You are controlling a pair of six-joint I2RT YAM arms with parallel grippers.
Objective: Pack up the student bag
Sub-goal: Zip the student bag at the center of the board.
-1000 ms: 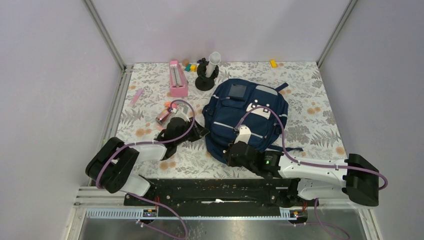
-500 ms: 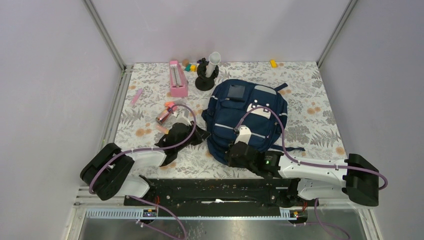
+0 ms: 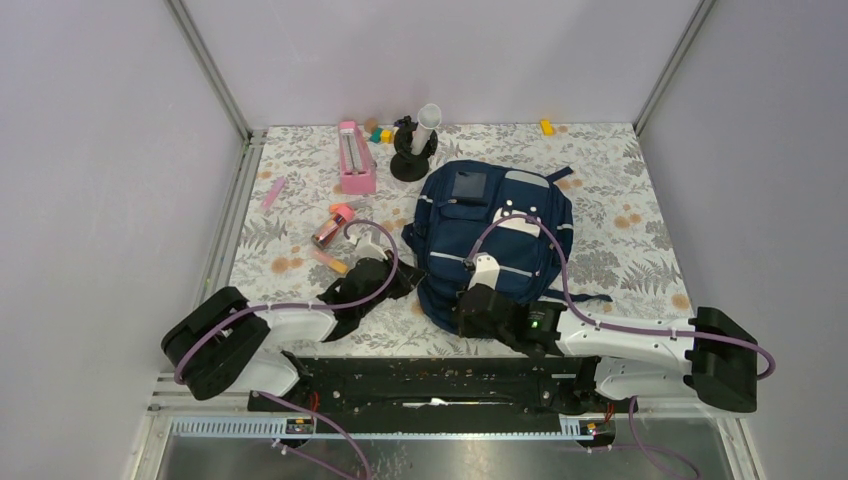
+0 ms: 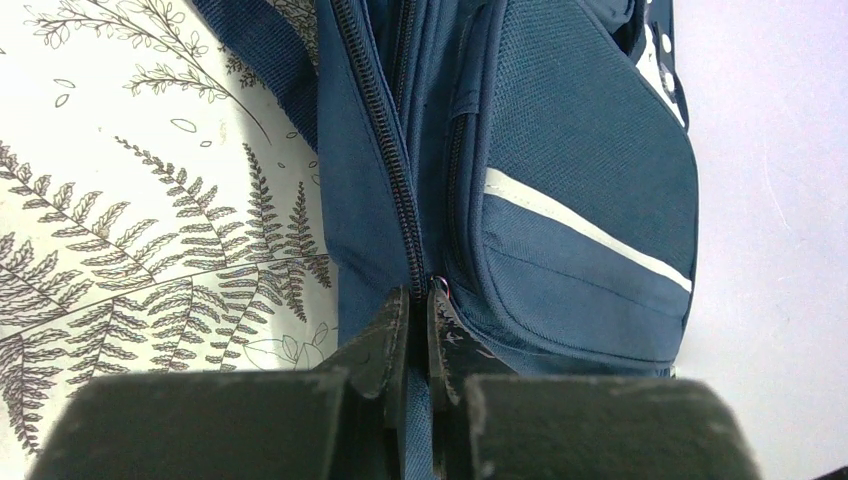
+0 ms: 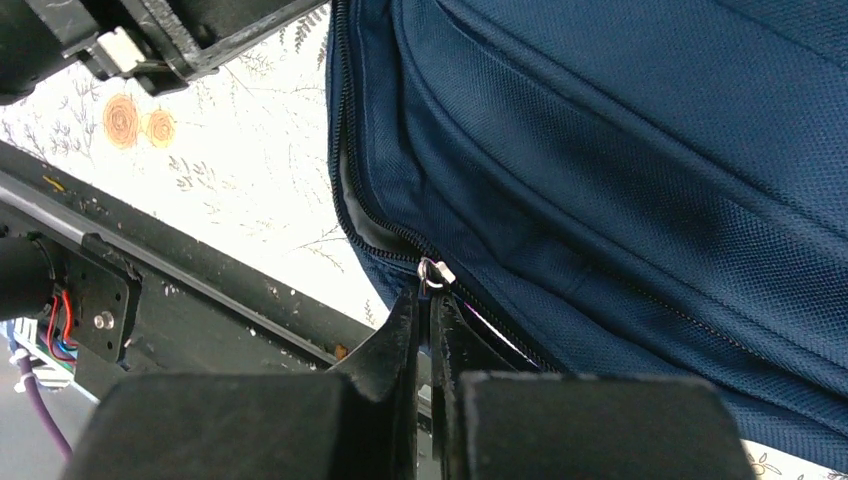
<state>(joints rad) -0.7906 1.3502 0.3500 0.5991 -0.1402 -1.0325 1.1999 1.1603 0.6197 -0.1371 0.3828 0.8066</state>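
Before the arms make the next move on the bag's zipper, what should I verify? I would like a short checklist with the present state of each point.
1. Is the left end effector shut on the bag at the zipper line? Ok.
2. Is the right end effector shut at the pull? Ok.
3. Is the zipper open wide enough for packing? Not ok: only a short gap shows the lining.
4. Is the pink case apart from both arms? Ok.
5. What is inside the bag? Cannot tell.
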